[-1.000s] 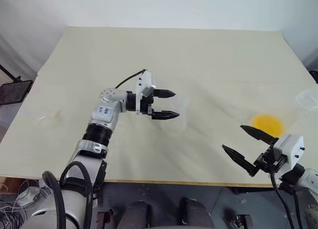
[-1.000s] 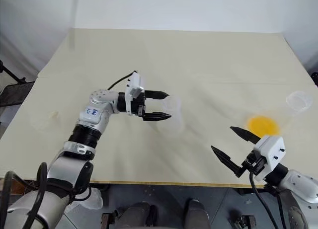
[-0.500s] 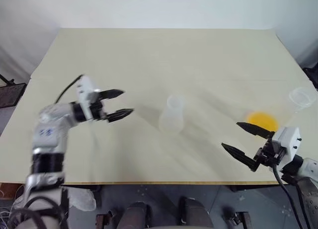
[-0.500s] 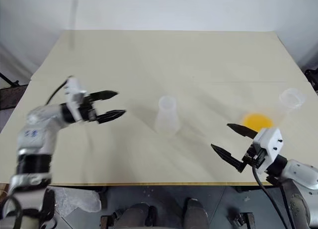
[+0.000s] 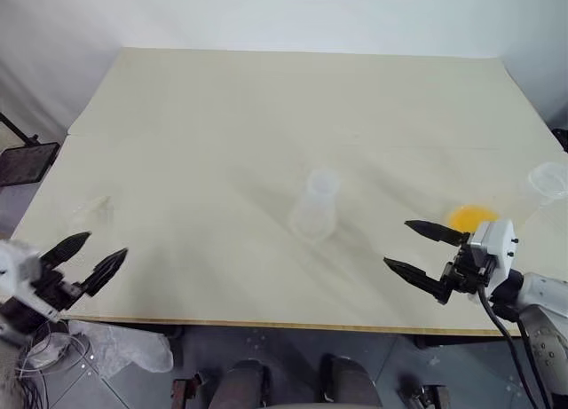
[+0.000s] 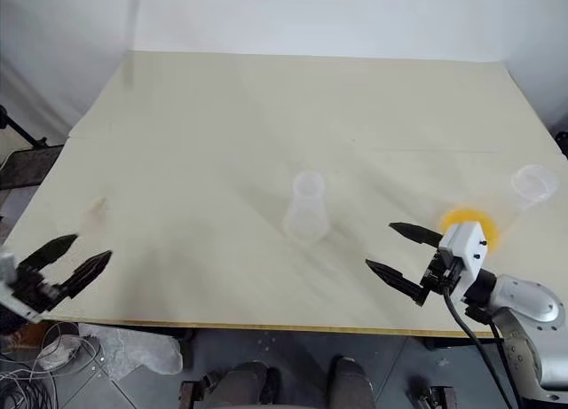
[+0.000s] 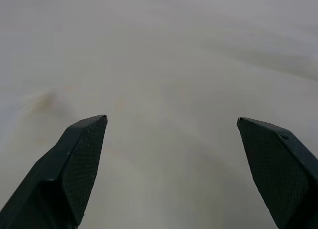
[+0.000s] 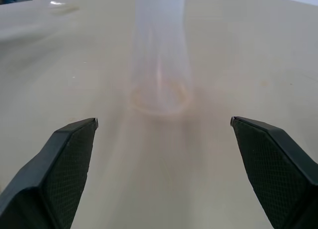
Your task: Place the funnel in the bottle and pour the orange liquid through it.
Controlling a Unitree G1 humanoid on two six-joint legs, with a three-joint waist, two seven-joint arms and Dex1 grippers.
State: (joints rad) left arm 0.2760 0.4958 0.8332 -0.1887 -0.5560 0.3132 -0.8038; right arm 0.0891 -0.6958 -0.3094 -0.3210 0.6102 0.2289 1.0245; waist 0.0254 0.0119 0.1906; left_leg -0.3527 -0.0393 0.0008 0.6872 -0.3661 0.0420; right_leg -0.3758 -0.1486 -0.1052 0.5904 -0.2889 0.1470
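Note:
The bottle point(image 5: 315, 205), a clear conical flask, stands upright and alone at the middle of the table. The funnel point(image 5: 90, 210) is a faint clear shape near the left edge. The orange liquid point(image 5: 470, 218) is a round pool at the right, seemingly in the bottom of a tall clear cup point(image 5: 548, 180). My left gripper point(image 5: 106, 244) hovers open and empty over the table's near left corner, just nearer than the funnel. My right gripper point(image 5: 396, 242) is open and empty beside the orange liquid, pointing at the bottle point(image 8: 159, 55), which stands ahead of its fingers.
The pale table point(image 5: 266, 107) stretches bare behind the bottle. A dark stand point(image 5: 22, 161) sits off the left edge. Cables and a plastic bag point(image 5: 115, 347) lie on the floor below the front left corner.
My left arm has swung away from the bottle, back and far to the left, still open. The bottle stays standing where it was. The right gripper has turned slightly toward the bottle.

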